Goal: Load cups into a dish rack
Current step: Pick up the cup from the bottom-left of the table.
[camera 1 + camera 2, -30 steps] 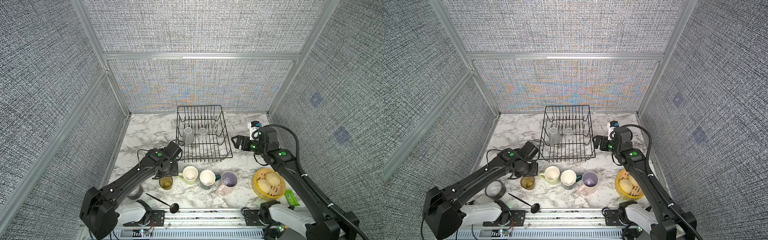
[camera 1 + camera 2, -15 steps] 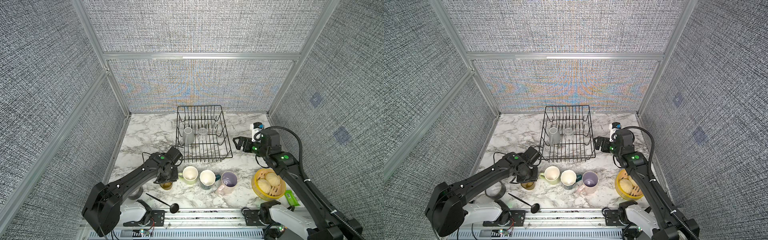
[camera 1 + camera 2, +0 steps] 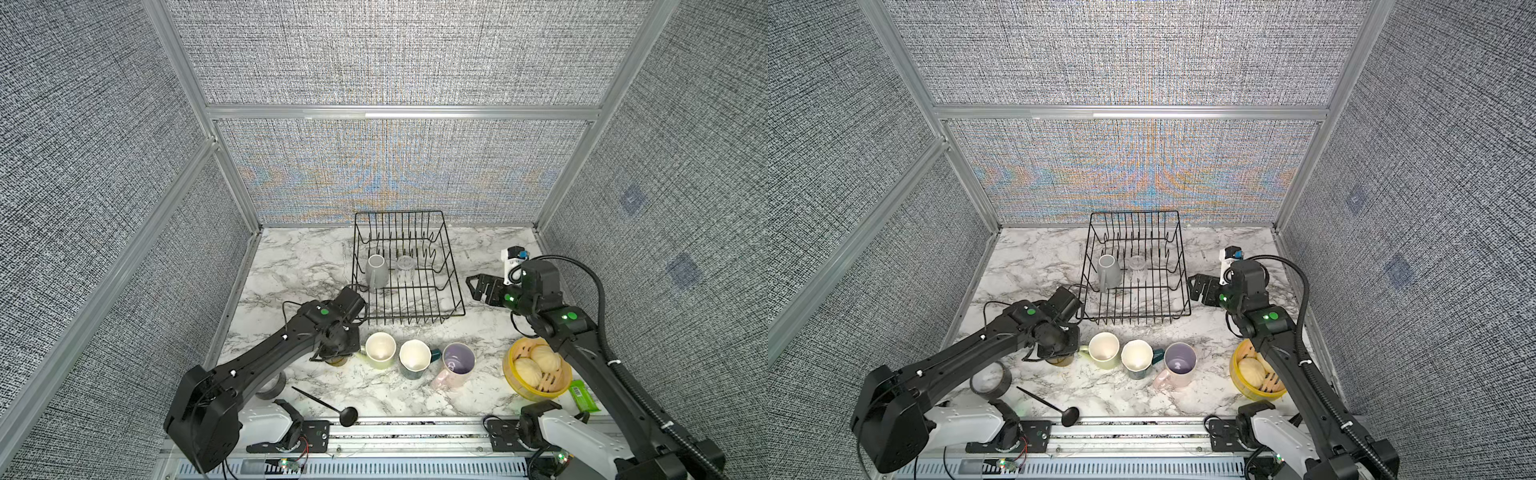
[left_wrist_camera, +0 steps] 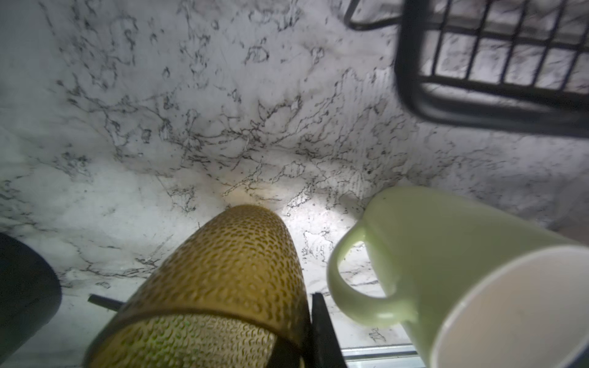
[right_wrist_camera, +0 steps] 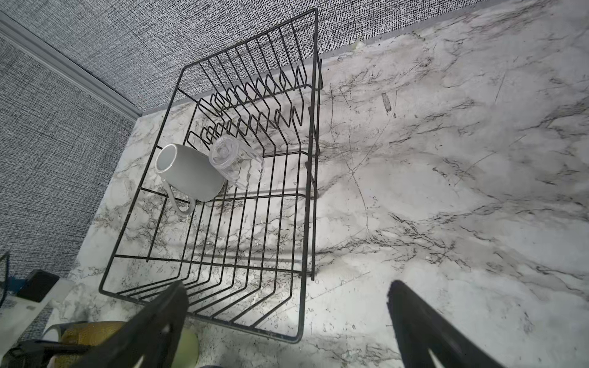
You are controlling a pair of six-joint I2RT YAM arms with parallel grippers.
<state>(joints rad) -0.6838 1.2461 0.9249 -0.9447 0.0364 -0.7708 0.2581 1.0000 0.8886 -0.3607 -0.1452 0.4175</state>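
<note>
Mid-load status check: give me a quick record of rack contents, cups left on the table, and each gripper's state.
In dish rack: grey mug, clear glass
On table: yellow-green mug, teal mug, pink mug, in a row before the rack
Left gripper: shut on amber tumbler, next to the yellow-green mug
Right gripper: open, empty, beside the rack's right side
Loaded: two of six

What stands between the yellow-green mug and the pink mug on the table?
The dark teal mug stands there, between the yellow-green mug and the pink mug, close to both. Both top views show it.
</note>
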